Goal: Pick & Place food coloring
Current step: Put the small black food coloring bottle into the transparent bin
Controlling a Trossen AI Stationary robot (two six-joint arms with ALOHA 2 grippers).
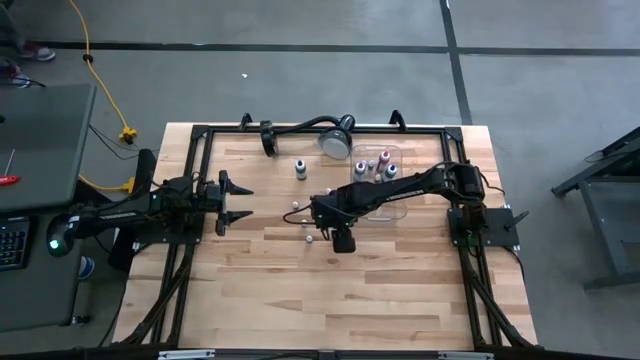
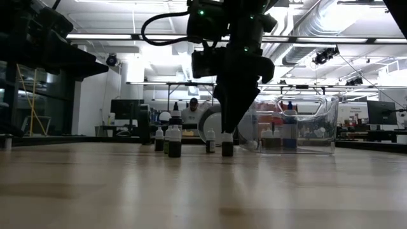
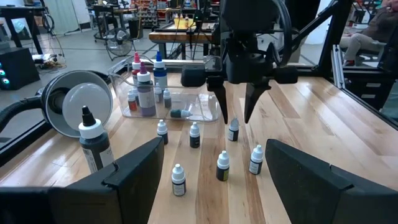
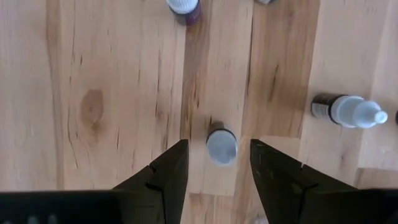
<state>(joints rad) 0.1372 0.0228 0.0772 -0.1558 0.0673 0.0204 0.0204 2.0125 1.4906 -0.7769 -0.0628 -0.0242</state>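
Both right gripper [image 4: 213, 165] jaws spread, straddling upright food coloring bottle [image 4: 221, 145], untouched.

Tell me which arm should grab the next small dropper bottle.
Right. Its pincer hangs open directly over a small dropper bottle, fingers either side of the white cap. The left pincer waits open near the table's left edge, away from the bottles.

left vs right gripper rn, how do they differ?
Left gripper lies level at the left side of the table; right gripper points straight down mid-table. Left has nothing between its fingers; right straddles a small white-capped bottle without touching it. Both are open and empty.
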